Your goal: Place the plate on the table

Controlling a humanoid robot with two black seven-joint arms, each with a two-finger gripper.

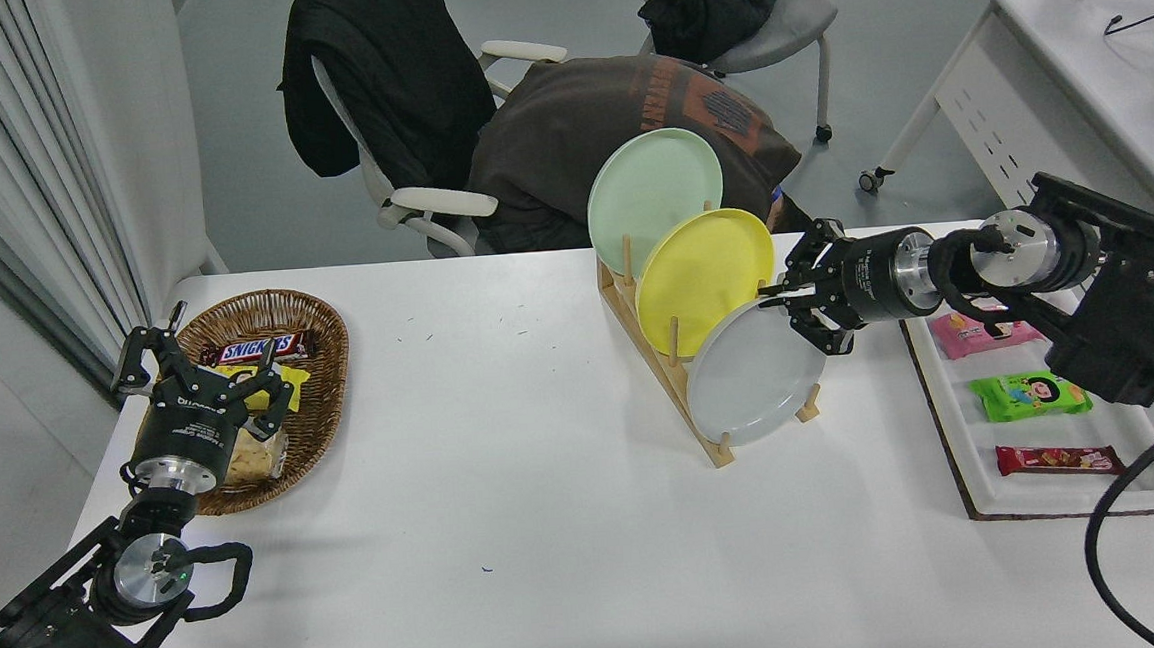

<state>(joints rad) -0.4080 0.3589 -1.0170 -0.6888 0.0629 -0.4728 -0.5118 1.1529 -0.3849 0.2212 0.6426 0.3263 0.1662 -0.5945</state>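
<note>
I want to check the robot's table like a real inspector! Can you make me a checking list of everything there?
Surface: white table, bare in the middle.
Job's things: grey plate on edge in the wooden rack, in front of the yellow plate and green plate.
Clutter: snack basket left; snack tray right.
Pincers: right pincer shut on the grey plate's rim; left pincer open, parked.
Cables: black cable on right arm.
Surroundings: person bent over, chairs.

A single camera sits high on the robot's side, looking forward and down across the white desk [547, 486]. The left claw [200, 357] enters at the lower left corner, the right claw [798, 295] from the right edge. Beyond the claws, chairs and floor fill the top.
</note>
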